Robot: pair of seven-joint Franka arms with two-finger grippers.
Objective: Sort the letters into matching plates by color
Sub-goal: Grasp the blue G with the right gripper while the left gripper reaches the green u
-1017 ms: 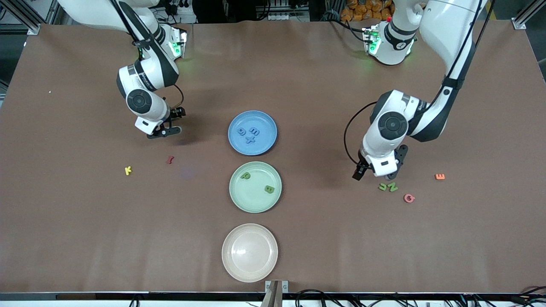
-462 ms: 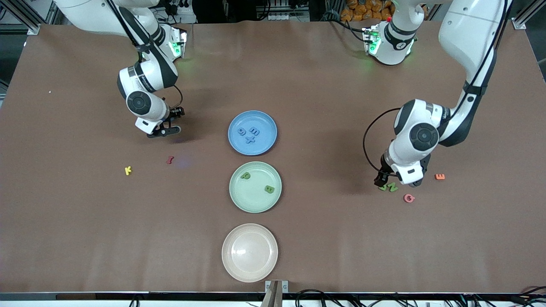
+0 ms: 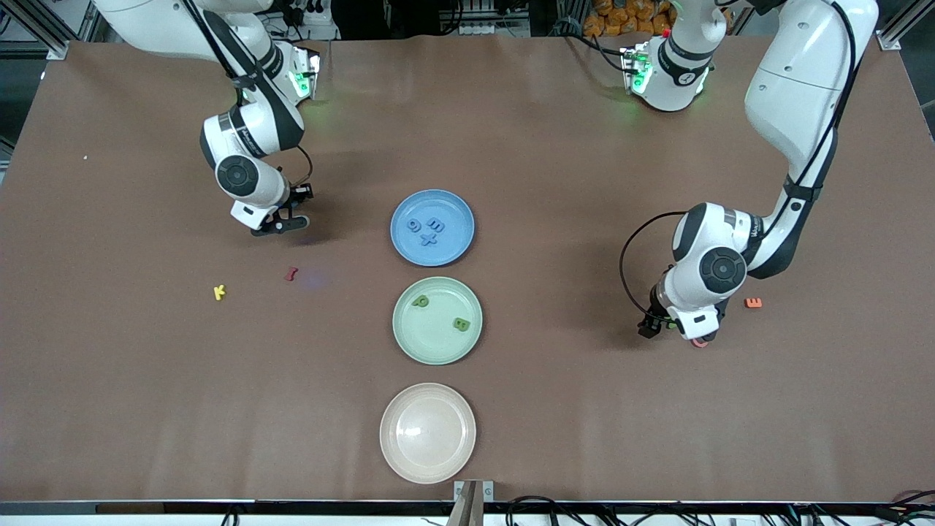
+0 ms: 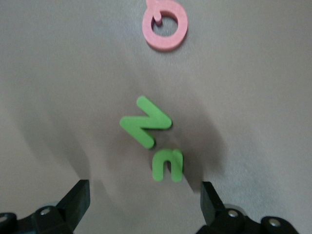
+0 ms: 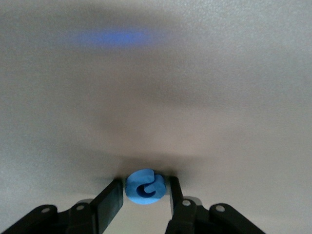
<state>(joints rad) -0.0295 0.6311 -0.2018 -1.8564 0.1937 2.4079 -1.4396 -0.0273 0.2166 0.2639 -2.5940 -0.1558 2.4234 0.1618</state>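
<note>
From the front, the blue plate (image 3: 432, 227) sits mid-counter with three blue letters (image 3: 427, 231) on it; the green plate (image 3: 437, 320), nearer the camera, carries two green letters (image 3: 461, 324), and a cream plate (image 3: 427, 432) lies nearest. Toward the right arm's end lie a yellow letter (image 3: 219, 292) and a dark red letter (image 3: 291, 274). The right hand (image 3: 281, 224) is low over the counter beside the blue plate. The left hand (image 3: 676, 329) is low at the left arm's end, with an orange letter (image 3: 753, 302) just beside it. In the left wrist view, the left hand (image 4: 144, 197) stands wide open with nothing between its fingers (image 4: 75, 201); a green N (image 4: 145, 126) and a smaller green letter (image 4: 168, 165) lie just ahead of the gap, touching neither finger, with a pink letter (image 4: 165, 24) farther on. In the right wrist view, the right hand (image 5: 145, 195) has its fingers (image 5: 109, 201) drawn in close on either side of a blue letter (image 5: 145, 186) on the counter; whether they press it I cannot tell.
</note>
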